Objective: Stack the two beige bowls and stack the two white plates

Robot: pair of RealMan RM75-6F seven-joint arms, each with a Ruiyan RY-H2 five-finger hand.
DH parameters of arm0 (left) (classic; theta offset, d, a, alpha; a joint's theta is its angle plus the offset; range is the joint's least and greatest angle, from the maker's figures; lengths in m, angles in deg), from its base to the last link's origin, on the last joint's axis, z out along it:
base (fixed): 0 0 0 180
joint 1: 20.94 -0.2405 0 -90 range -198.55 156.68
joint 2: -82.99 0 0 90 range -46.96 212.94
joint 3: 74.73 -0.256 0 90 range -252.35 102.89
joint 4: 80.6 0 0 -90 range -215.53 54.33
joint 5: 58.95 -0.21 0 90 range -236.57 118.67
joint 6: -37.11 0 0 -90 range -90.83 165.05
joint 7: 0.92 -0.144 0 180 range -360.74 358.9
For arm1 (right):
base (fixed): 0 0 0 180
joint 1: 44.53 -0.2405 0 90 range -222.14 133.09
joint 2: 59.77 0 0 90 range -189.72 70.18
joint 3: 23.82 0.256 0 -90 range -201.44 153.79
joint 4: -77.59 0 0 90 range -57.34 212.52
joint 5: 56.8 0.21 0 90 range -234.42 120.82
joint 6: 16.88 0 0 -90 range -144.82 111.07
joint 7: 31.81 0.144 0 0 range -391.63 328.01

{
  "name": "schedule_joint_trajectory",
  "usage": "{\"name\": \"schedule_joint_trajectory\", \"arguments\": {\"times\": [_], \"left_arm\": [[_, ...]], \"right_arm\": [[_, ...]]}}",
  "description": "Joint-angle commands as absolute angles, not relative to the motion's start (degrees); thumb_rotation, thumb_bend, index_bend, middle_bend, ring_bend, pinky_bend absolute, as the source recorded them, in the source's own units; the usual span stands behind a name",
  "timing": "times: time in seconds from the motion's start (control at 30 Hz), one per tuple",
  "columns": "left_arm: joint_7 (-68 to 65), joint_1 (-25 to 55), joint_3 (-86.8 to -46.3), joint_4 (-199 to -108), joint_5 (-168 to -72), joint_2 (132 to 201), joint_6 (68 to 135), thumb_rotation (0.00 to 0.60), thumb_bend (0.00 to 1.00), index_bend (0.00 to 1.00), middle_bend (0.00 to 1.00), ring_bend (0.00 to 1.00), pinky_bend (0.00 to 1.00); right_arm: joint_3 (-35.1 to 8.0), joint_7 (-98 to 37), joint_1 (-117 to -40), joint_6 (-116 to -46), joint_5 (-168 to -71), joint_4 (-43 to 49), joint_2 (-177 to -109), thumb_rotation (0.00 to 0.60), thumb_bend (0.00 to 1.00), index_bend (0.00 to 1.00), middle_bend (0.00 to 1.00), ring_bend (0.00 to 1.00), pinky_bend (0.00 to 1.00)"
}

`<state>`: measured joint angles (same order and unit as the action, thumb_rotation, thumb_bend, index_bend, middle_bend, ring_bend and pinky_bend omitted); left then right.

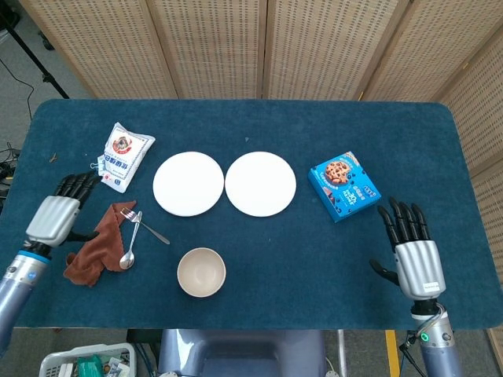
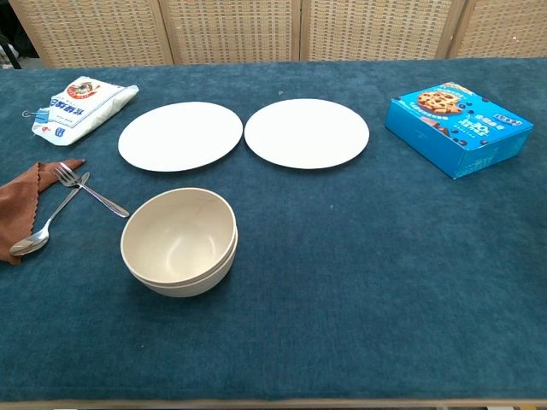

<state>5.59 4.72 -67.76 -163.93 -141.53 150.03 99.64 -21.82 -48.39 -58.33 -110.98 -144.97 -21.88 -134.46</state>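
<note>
Two beige bowls (image 1: 201,272) (image 2: 179,240) sit nested one inside the other near the table's front edge. Two white plates lie side by side in the middle, the left plate (image 1: 188,184) (image 2: 180,135) and the right plate (image 1: 260,183) (image 2: 306,132), not overlapping. My left hand (image 1: 56,217) hovers open at the table's left side, beside the brown cloth. My right hand (image 1: 412,255) is open at the front right, fingers spread, holding nothing. Neither hand shows in the chest view.
A blue cookie box (image 1: 343,186) (image 2: 458,127) lies right of the plates. A white snack bag (image 1: 120,155) (image 2: 78,103) lies at the back left. A fork (image 1: 146,227) and spoon (image 1: 130,250) rest by a brown cloth (image 1: 94,245) at the left.
</note>
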Motion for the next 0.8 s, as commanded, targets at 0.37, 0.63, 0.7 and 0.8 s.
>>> {"name": "schedule_joint_trajectory", "arguments": {"times": [0.37,0.63,0.7,0.8], "left_arm": [[-1.1,12.97,-65.92,-154.5,-137.56,162.92,91.42,0.6,0.02,0.01,0.0,0.0,0.0],[-2.01,15.55,-65.55,-148.99,-135.56,167.89,88.85,0.6,0.04,0.06,0.0,0.0,0.0],[-2.03,16.25,-65.54,-147.35,-135.19,169.42,88.22,0.6,0.04,0.09,0.0,0.0,0.0],[-1.77,17.33,-65.2,-144.92,-134.42,171.68,87.25,0.6,0.05,0.12,0.0,0.0,0.0]], "right_arm": [[-21.0,-42.18,-54.72,-113.31,-146.89,-17.52,-136.49,0.6,0.0,0.0,0.0,0.0,0.0],[-19.82,-40.89,-54.38,-112.56,-146.54,-16.74,-136.55,0.6,0.0,0.0,0.0,0.0,0.0],[-19.59,-40.82,-54.31,-112.28,-146.55,-16.52,-136.62,0.6,0.0,0.0,0.0,0.0,0.0],[-19.32,-40.56,-54.25,-111.76,-146.49,-16.27,-136.8,0.6,0.0,0.0,0.0,0.0,0.0]]}}
